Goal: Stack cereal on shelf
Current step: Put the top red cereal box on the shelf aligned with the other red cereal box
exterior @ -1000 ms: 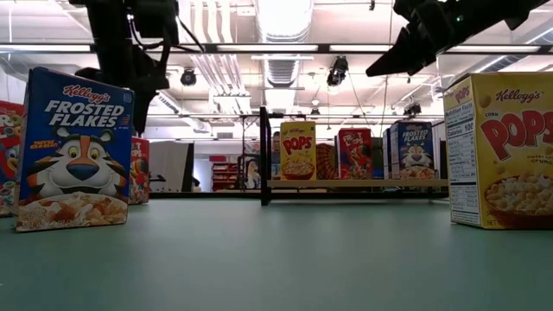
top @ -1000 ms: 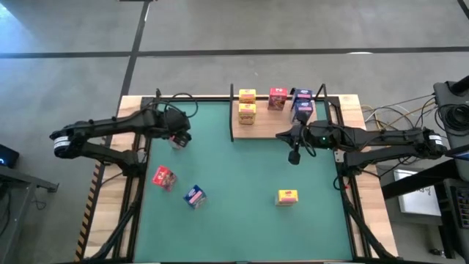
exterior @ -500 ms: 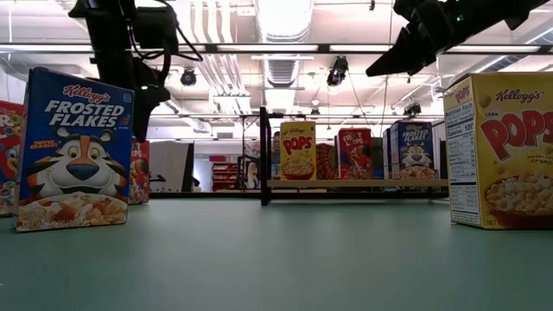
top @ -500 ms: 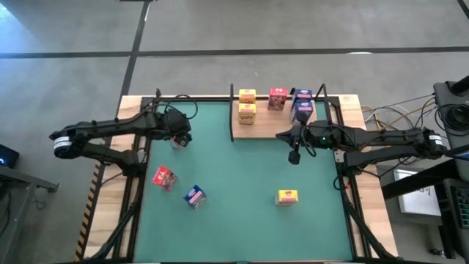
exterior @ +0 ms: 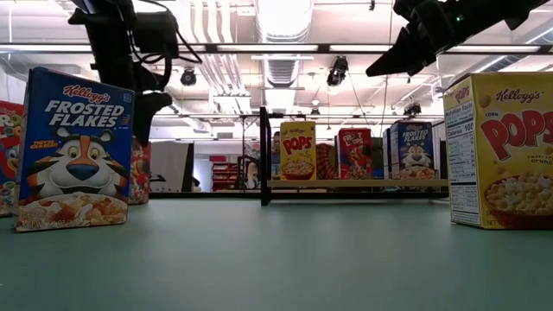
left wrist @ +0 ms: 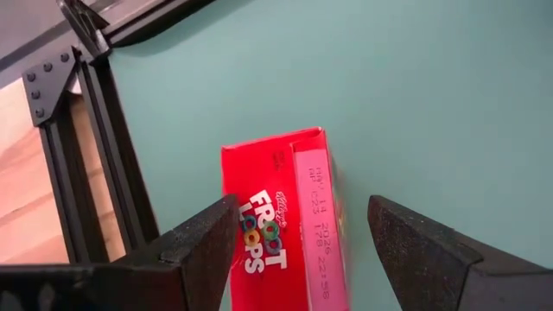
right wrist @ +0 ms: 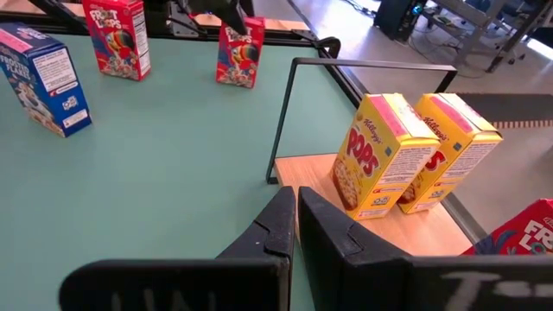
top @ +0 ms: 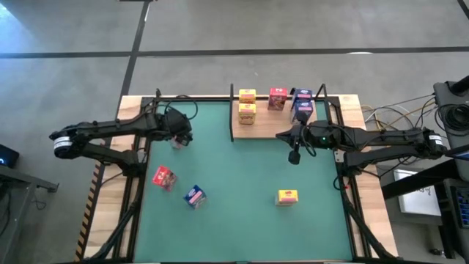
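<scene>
A red cereal box (left wrist: 281, 216) stands upright on the green mat near the table's left edge. My left gripper (left wrist: 302, 207) hangs open over it, pointing steeply down, one finger on each side of its top; I see no touch. Another red box (top: 164, 177), a blue box (top: 194, 196) and a yellow box (top: 287, 196) stand loose on the mat. The shelf (top: 265, 121) at the far side carries two yellow boxes (top: 247, 105), a red box (top: 277, 98) and blue boxes (top: 302, 103). My right gripper (right wrist: 296, 216) is shut and waits above the mat near the shelf's front.
Black frame posts (left wrist: 95, 155) run along the table's left edge, close to the left gripper. A thin black upright post (right wrist: 281, 121) stands at the shelf's corner. The green mat (top: 242, 176) lies bare between the loose boxes and the shelf.
My left gripper has sunk toward the red box near the table's left edge, staying open. The boxes have kept their places.
</scene>
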`<state>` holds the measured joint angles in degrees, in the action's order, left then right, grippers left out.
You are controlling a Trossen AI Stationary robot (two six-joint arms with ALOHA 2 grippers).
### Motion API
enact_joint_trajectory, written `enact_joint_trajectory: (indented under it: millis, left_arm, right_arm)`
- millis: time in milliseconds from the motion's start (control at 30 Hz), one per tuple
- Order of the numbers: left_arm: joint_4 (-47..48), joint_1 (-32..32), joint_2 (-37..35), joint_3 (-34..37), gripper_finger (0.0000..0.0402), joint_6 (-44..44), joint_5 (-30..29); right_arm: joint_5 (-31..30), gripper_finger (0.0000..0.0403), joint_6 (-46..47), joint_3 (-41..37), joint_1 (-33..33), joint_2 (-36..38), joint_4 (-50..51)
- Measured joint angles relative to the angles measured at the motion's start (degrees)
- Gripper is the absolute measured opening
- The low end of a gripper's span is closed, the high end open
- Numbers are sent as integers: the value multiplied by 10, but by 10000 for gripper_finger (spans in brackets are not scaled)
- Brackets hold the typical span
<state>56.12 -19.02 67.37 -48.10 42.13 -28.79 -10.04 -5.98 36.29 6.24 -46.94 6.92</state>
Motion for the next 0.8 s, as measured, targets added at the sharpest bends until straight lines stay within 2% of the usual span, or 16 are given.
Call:
enact_joint_trajectory:
  millis: [333, 567, 800]
  left_arm:
    - [10, 2, 0, -21, 241, -15, -9]
    - [49, 1, 0, -35, 241, -24, -22]
    - [53, -4, -7, -39, 241, -59, -2]
  right_arm:
    - [0, 9, 0, 0, 0, 0, 0]
    - [0, 9, 0, 0, 0, 0, 0]
    - [0, 9, 0, 0, 0, 0, 0]
